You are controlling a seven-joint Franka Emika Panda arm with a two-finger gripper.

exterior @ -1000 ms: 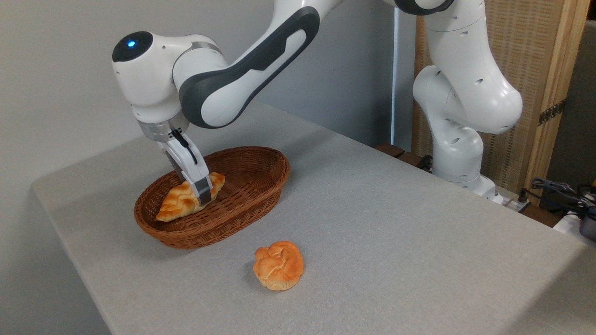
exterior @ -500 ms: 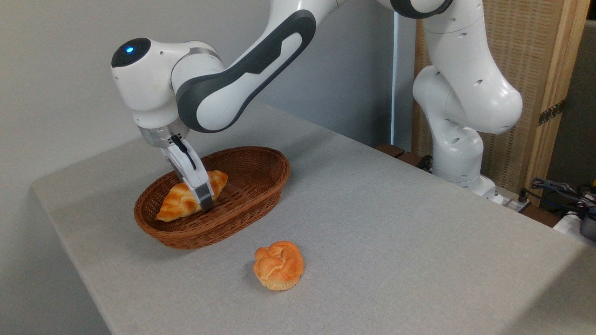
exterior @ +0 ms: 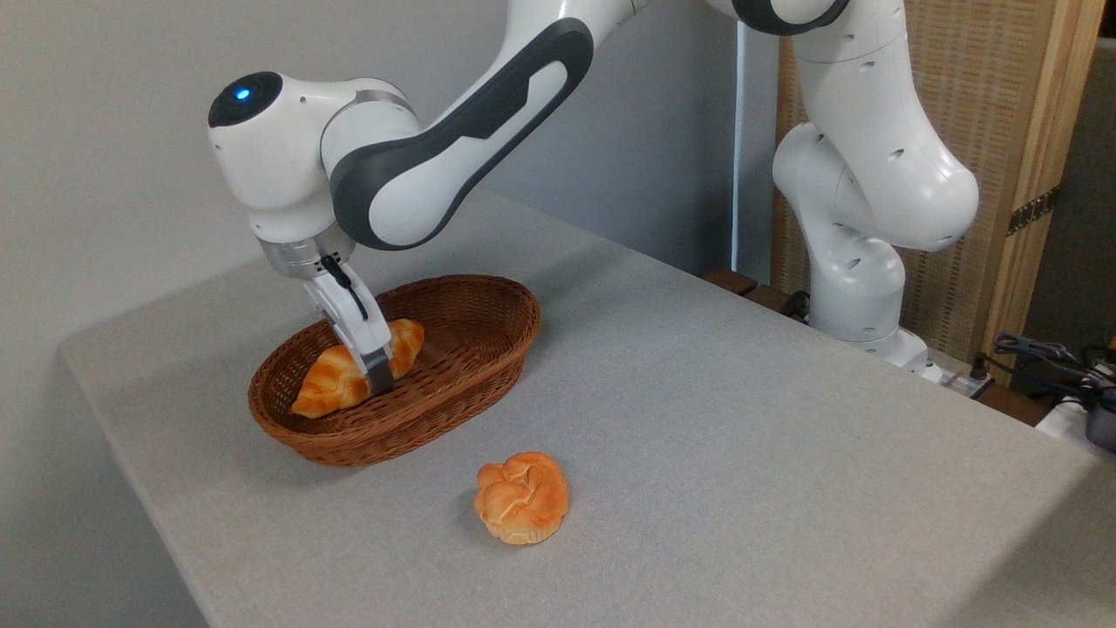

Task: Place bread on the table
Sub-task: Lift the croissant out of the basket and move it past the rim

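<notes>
The hand (exterior: 373, 371) reaches down into the brown oval wicker basket (exterior: 453, 384) from above, its white body tilted so that the fingers lean towards the lower right. One dark-tipped finger (exterior: 378, 373) shows on the near side of the bread (exterior: 336, 384); the other finger is hidden behind the loaf. The near finger lies against the loaf's side at about mid-length, so the hand appears clenched on the bread, though the far contact cannot be seen.

The bread, an elongated golden-orange loaf with a scored top, sits inside the basket directly at the fingertips. Its tapered end points away from the hand to the lower left, and its blunter end shows just to the right of the finger. Whether the loaf rests on the basket floor or is raised slightly off it cannot be told from this view.

The basket stands on the table (exterior: 741, 419), around and below the hand, with its long axis running from lower left to upper right. Most of its empty interior lies to the right of the hand.

A round knotted bun (exterior: 521, 497) lies on the table outside the basket, below and to the right of the hand, near the basket's front rim but not touching it.

The arm's white and grey links (exterior: 436, 148) rise from the hand up and to the right, to a base (exterior: 859, 296) at the far table edge.
</notes>
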